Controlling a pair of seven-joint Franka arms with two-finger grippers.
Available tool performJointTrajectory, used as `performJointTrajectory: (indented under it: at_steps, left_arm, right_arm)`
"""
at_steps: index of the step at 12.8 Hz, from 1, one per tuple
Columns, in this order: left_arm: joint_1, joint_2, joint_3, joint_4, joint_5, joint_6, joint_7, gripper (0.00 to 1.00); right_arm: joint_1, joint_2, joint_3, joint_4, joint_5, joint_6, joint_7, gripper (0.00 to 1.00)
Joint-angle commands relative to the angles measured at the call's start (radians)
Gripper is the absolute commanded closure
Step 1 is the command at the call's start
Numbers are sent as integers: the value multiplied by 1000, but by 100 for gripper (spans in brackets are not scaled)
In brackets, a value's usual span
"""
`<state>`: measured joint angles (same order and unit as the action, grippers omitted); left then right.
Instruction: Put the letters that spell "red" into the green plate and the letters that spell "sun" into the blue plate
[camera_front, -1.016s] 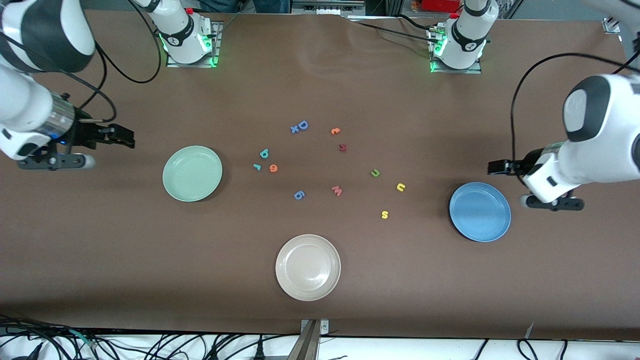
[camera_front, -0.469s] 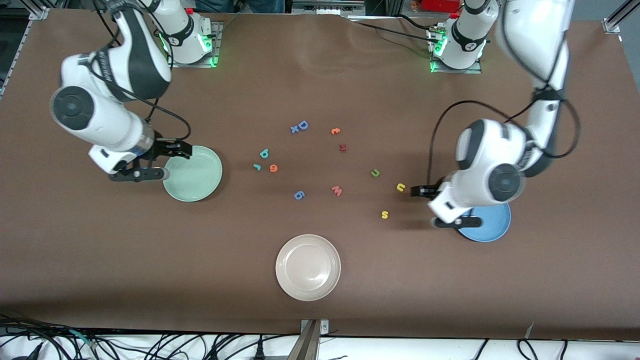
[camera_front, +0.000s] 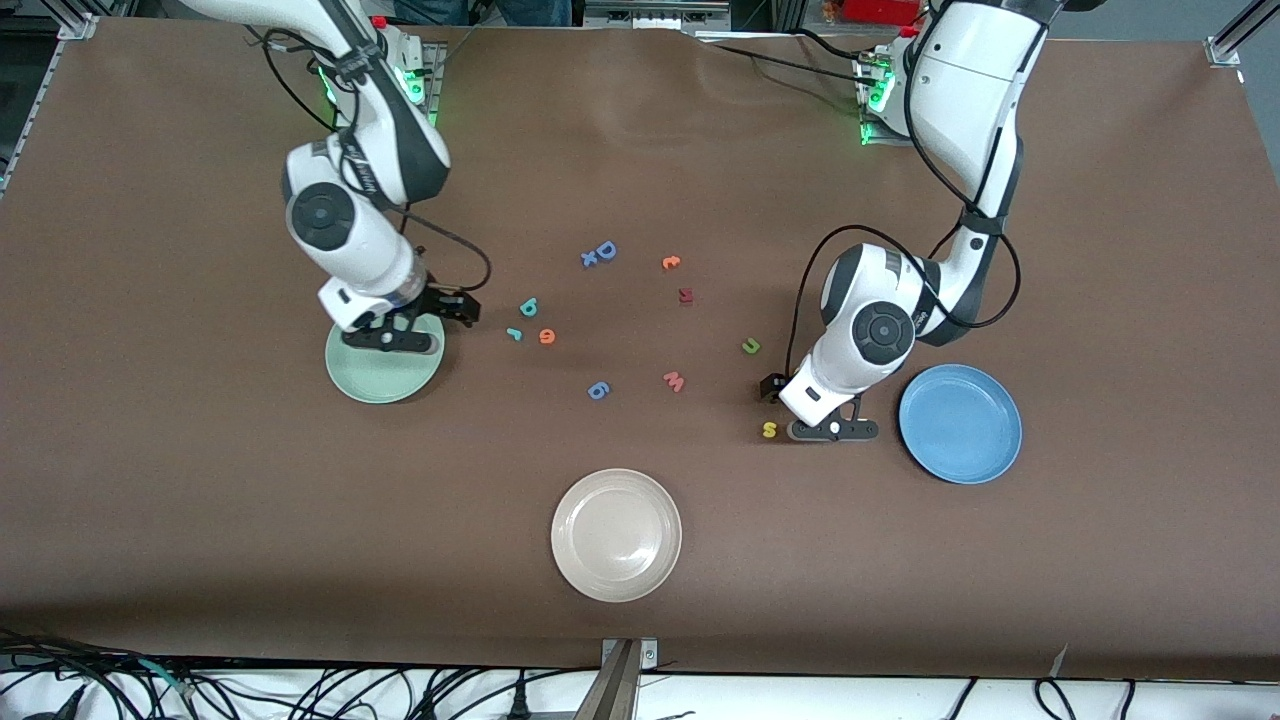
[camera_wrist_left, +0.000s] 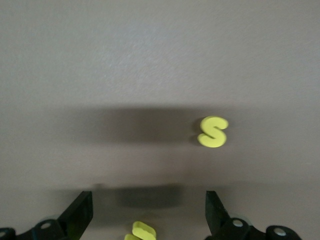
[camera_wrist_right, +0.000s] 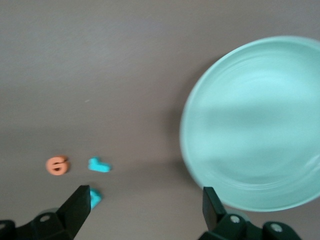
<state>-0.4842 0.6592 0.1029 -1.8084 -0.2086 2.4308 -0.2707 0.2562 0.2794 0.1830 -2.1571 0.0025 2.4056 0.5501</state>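
Both grippers wide open, nothing held; all six task letters on the table, both target plates bare.

Left gripper (camera_wrist_left: 145, 215) over the yellow "u" (camera_wrist_left: 140, 232), jaws spread to either side of it without touching; yellow "s" (camera_front: 769, 430) just beside, dark green "n" (camera_front: 751, 346) near, blue plate (camera_front: 960, 424) toward the left arm's end. Right gripper (camera_wrist_right: 145, 210) at the edge of the green plate (camera_front: 380, 380), fingers apart; teal "r" (camera_front: 514, 334), orange "e" (camera_front: 547, 336) and teal "d" (camera_front: 528, 307) lie close together on the table beside that plate. Cream-white plate (camera_front: 616, 535) nearest the front camera.
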Motion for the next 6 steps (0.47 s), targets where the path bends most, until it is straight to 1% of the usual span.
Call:
performJointTrajectory:
  at_steps: [1,3,5,6]
  left_arm:
    - [-13,-47,15,-68,-11,28,18,1]
    - [-14,-75,14,-112,-9,34,21,2]
    - [-33,-85,12,-156,-11,65,19,4]
    - [-36,-92,12,-182,-11,94,19,7]
  right_arm:
    - [61,27,-5,17,-30,50,114,1]
    - [92,78,-5,43,-32,117,131,1]
    - [138,122,-5,78,-35,130,198,1]
    - [164,148,-8,103,-51,133,215,5]
